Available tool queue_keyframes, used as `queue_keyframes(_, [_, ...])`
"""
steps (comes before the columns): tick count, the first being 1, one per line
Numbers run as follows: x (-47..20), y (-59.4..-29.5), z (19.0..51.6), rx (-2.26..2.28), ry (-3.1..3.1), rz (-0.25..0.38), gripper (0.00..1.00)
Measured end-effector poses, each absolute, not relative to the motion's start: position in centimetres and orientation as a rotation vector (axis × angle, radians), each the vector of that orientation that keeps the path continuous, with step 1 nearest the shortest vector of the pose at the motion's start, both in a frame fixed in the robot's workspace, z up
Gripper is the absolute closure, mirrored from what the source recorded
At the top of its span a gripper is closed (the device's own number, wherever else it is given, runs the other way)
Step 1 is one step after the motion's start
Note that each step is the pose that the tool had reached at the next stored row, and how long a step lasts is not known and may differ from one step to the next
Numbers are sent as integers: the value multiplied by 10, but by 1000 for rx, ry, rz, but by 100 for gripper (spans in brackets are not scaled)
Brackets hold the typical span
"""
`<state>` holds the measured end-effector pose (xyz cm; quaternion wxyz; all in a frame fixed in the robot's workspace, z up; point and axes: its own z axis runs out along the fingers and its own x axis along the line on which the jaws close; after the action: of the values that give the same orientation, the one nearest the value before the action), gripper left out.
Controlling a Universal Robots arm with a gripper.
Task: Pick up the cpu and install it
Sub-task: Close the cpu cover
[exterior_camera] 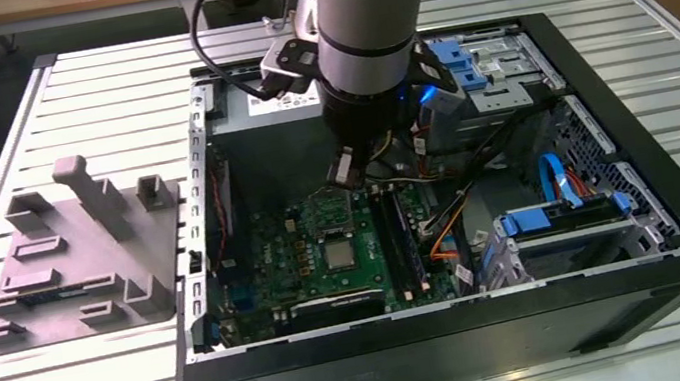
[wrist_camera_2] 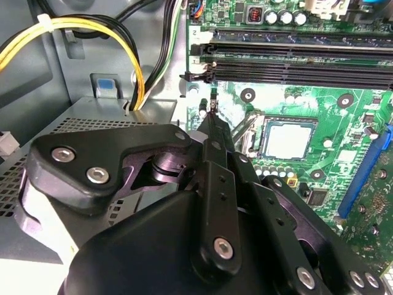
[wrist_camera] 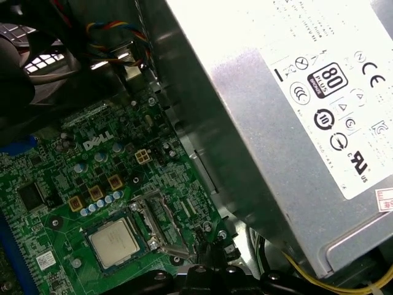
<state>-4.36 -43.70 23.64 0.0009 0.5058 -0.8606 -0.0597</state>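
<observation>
**CPU seated in socket, gripper above board**

Hanging inside the open black computer case [exterior_camera: 665, 202], the gripper [wrist_camera_2: 212, 110] has its fingers pressed together to a thin point and holds nothing. The tip stands near the socket's edge, apart from the chip. The cpu [wrist_camera_2: 285, 140], a flat square with a pale silver-grey metal top, lies in the black socket on the green motherboard [exterior_camera: 283, 260]; it also shows in the first wrist view [wrist_camera: 113, 241]. The arm [exterior_camera: 371, 34] covers much of the grey metal power supply [wrist_camera: 276, 123]. A grey moulded plastic tray [exterior_camera: 68, 261] sits outside the case, toward the exterior view's left.
</observation>
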Motion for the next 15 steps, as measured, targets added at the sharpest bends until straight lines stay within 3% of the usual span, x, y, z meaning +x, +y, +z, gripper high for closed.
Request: queue_keyframes(15, [-44, -437, 241, 1580, -2689, -206, 89])
